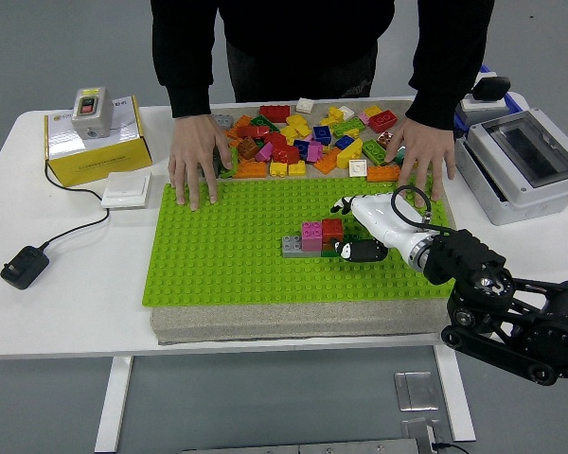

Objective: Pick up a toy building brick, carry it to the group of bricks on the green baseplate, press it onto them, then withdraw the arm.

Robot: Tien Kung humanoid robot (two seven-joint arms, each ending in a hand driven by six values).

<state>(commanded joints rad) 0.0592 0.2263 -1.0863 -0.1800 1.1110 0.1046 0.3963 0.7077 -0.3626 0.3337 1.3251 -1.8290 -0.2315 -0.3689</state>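
Note:
The green baseplate [227, 255] lies in the middle of the table. A small group of bricks stands on it: a grey one [292, 248], a pink one [311, 235] and a red one [332, 228], with a dark green brick [331, 249] low at their right end. My right hand [352, 248], white with black fingertips, lies just right of the group. Its fingers are loosely extended against the dark green brick. The left arm is out of view.
A pile of loose coloured bricks [303, 137] lies along the baseplate's far edge. A person's two hands [197, 161] [424, 151] rest flat on the far corners. A yellow box [95, 142], a white switch [126, 189], a black plug [24, 266] and a grey enclosure [521, 161] stand around.

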